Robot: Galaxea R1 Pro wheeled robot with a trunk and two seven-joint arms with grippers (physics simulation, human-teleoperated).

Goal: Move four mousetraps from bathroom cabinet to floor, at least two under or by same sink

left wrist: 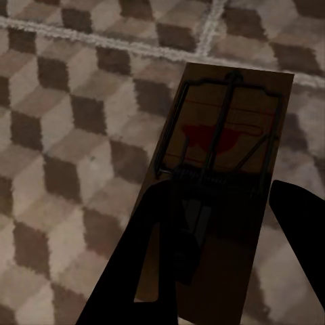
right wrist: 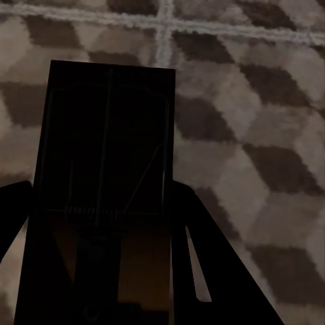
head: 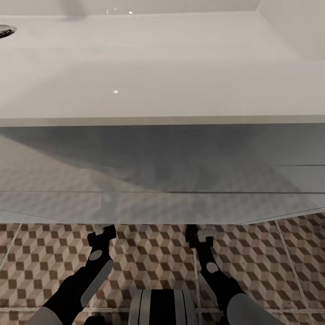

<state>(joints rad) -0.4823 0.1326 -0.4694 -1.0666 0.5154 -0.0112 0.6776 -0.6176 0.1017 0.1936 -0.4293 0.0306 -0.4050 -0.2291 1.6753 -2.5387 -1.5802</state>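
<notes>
Mousetraps are in both grippers, one apiece, held out over the bathroom floor [head: 149, 253] with its brown, tan and white cube tiles and pale grout lines. From the left wrist, one mousetrap [left wrist: 220, 169] shows clearly: a dark-brown board with a thin wire frame, a coiled spring across it and a red patch near the middle. The left gripper [left wrist: 230, 264] grasps it by its near end, one dark finger [left wrist: 139, 271] lapping over the board's edge and the other standing just beside the opposite edge. The far end of the board reaches out toward a grout line on the tiles beneath. From the right wrist, the other mousetrap [right wrist: 105, 176] sits in deep shadow, so only its outline, a faint spring and wire can be made out. The right gripper [right wrist: 101, 257] is clamped on it, with a finger [right wrist: 203, 264] pressed along each long side. Seen from the head, both arms stretch forward and down, the left gripper [head: 101, 234] and the right gripper [head: 198, 235] ending just at the lower edge of the white vanity that carries the bathroom sink [head: 158, 63]. The wide white basin spreads across the upper part of that view, its chrome drain [head: 6, 30] at the far left edge, and the grey shaded front of the vanity hangs below it.
</notes>
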